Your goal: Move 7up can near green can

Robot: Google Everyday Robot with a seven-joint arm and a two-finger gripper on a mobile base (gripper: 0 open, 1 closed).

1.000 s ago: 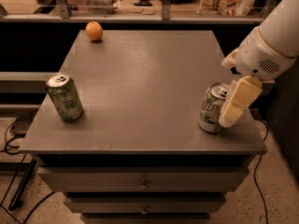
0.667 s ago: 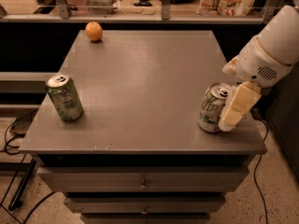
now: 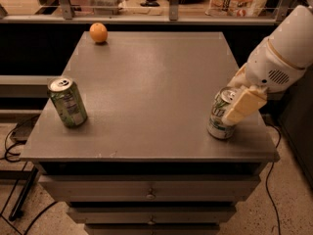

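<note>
Scanning from left, you see green can (image 3: 67,103) upright near front-left edge of surface (image 3: 151,82); orange (image 3: 98,33) farther back, near rear-left corner. Well apart, at front-right, 7up can (image 3: 220,116) stands close to surface edge. Gripper (image 3: 234,106) at right, right against 7up can, cream part overlapping can's right side; you cannot tell whether it clamps can or merely brackets it

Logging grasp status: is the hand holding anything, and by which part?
It cannot be told. The hand is at the upper right side of the 7up can, which stands on the table near its front right corner.
</note>
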